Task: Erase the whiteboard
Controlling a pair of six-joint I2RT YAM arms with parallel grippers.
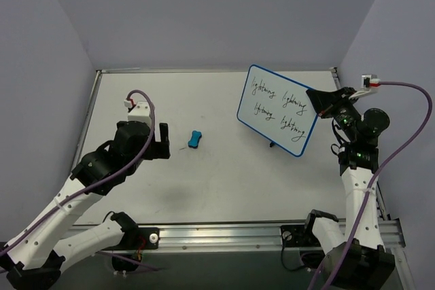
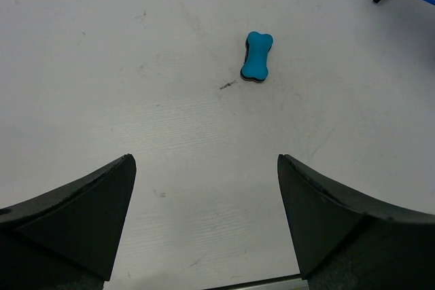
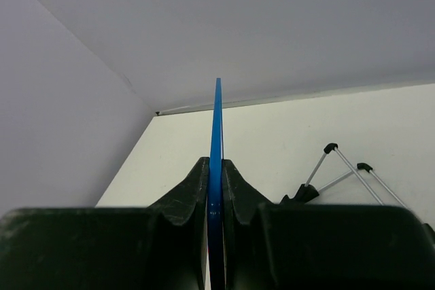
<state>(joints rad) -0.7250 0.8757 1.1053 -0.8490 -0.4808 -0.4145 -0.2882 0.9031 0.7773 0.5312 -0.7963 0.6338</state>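
robot lab: bare walled white table (image 1: pixel 204 188)

- Top view: above and behind the arm bases (image 1: pixel 204 249), looking down on the whole table (image 1: pixel 204 188).
- Left wrist: close over the table, facing down; shares the blue eraser (image 2: pixel 257 56) with the top view.
- Right wrist: edge-on along the whiteboard (image 3: pixel 217 127), facing the table's far left corner.

The whiteboard (image 1: pixel 277 109) has a smooth white face inside a blue, plastic-looking rim, and its stand legs (image 3: pixel 330 148) are thin grey metal wire with black tips. The surface (image 2: pixel 102 66) is matt white, faintly grained and scuffed. The eraser (image 2: pixel 257 56) looks like smooth matt blue plastic.
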